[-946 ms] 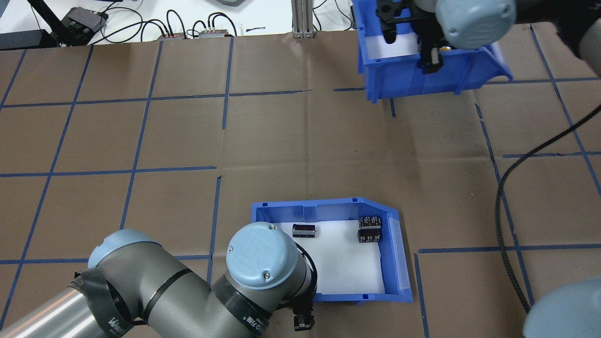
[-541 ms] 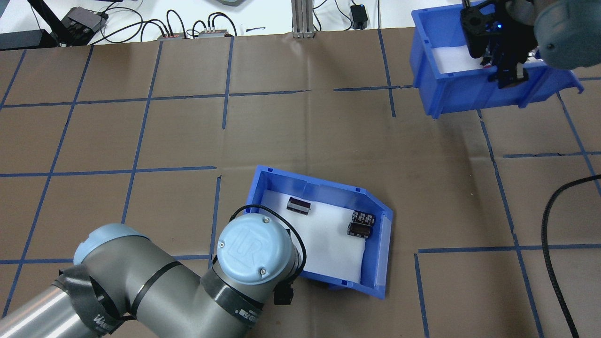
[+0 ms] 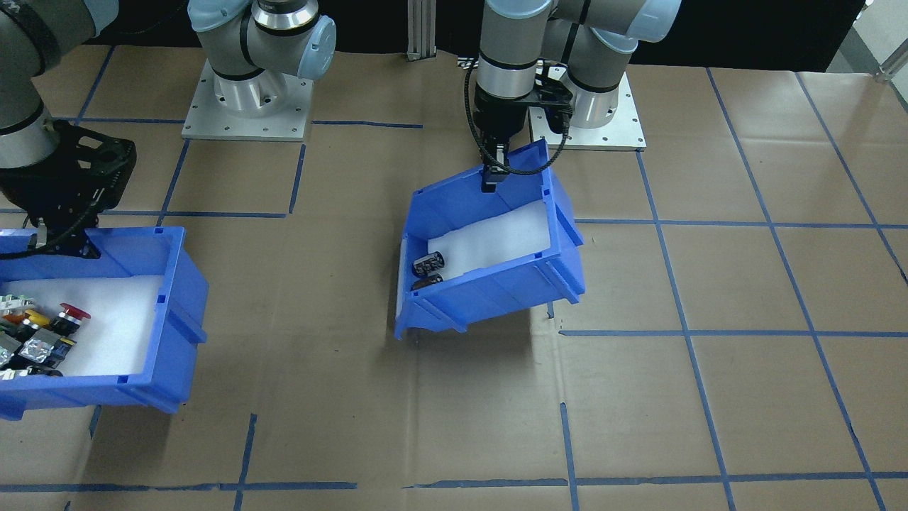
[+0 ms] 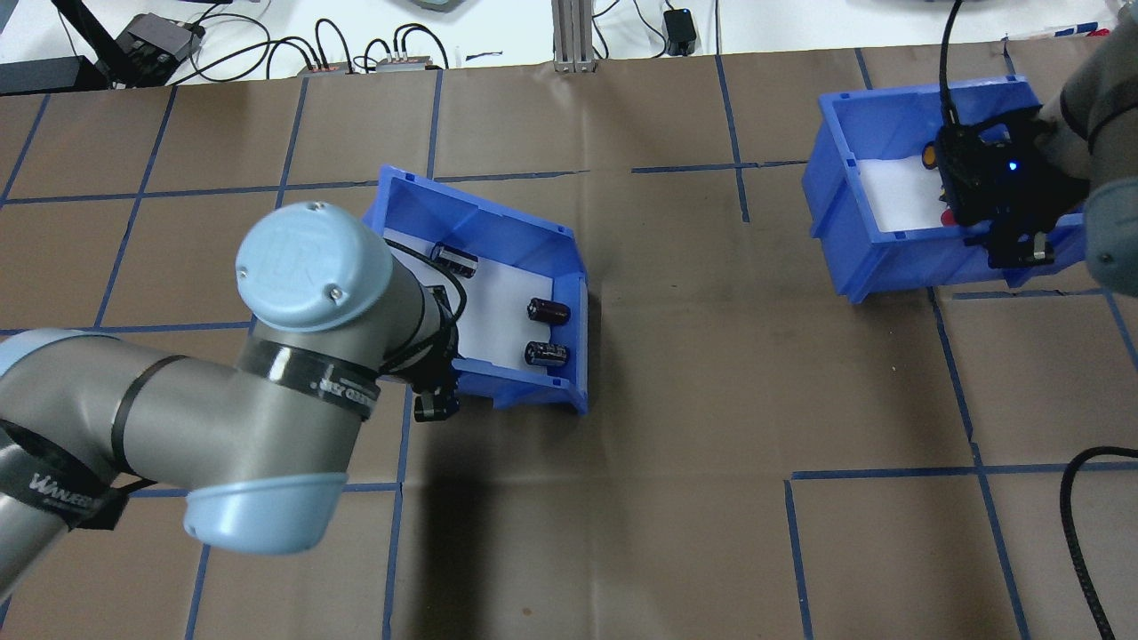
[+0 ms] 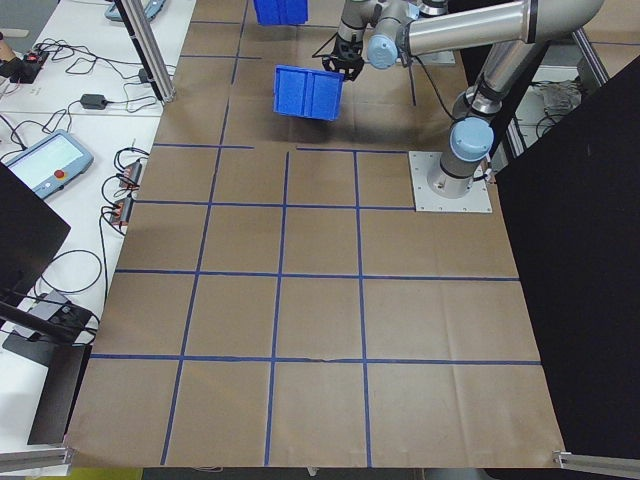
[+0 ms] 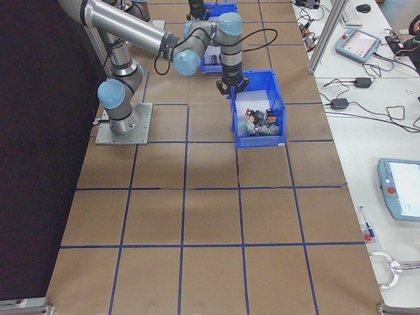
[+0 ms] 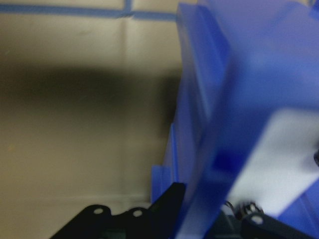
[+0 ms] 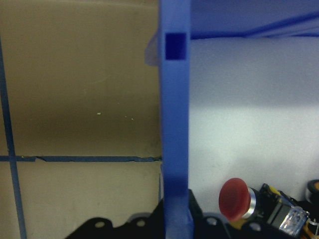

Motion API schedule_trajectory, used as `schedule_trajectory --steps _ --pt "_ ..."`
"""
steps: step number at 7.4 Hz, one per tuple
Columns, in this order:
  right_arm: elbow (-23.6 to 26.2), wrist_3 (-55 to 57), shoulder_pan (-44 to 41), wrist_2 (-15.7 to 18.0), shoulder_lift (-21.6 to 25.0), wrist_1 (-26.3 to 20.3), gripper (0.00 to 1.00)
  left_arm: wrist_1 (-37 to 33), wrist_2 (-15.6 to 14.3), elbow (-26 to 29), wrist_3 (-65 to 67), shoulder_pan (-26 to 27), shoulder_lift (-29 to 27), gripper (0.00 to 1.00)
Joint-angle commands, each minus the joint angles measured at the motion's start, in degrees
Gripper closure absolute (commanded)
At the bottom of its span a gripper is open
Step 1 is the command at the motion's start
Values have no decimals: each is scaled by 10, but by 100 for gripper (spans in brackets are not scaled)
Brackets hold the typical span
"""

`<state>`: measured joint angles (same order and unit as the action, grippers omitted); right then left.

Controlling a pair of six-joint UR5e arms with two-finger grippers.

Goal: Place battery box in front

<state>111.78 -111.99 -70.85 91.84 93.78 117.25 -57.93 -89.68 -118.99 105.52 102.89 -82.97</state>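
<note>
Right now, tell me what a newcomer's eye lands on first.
The battery box, tilted above the table's middle with the left tool clamped on its back wall and dark cells slid toward its low lip. Then the switch bin, gripped by the right tool at the robot's right.

The left wrist view was blurred, showing a smeared wall of the battery box [image 7: 234, 99]. Overhead, the left arm hid most of the left gripper [image 4: 436, 391]. The front view's edge cut off the switch bin [image 3: 163, 312] and its switches.
</note>
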Motion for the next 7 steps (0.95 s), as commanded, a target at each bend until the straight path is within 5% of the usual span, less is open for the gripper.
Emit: schedule_trajectory --steps 1,3,7 --pt "52 -25 14 -10 40 31 100 -3 69 58 -33 -56 -35 100" --pt "55 -25 13 -9 40 29 100 -2 139 152 -25 -56 -119 100" --pt "55 -25 13 -3 40 30 100 5 350 281 -22 -54 -282 100"
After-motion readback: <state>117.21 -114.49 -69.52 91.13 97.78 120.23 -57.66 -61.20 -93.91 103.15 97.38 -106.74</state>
